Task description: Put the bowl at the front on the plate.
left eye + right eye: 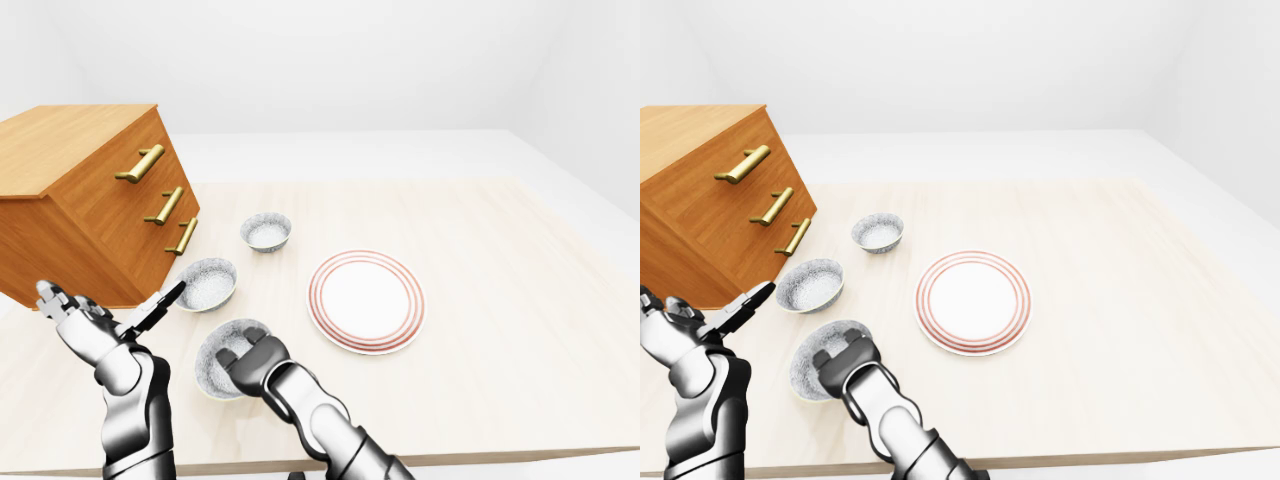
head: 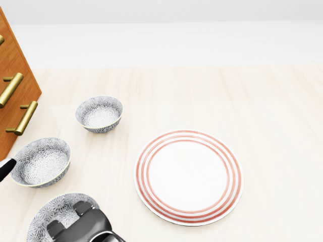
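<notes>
Nearest bowl [image 1: 222, 358] of three in a row, sitting on the bench [image 1: 500, 300] close to its bottom edge in the left-eye view, with the right hand [image 1: 250, 358] directly over it, fingers dipped inside the rim but not visibly clenched. Striped plate [image 1: 366, 301] just up and right of that bowl (a short carry). Left hand [image 1: 95, 318] spread wide, grasping nothing, farther left.
</notes>
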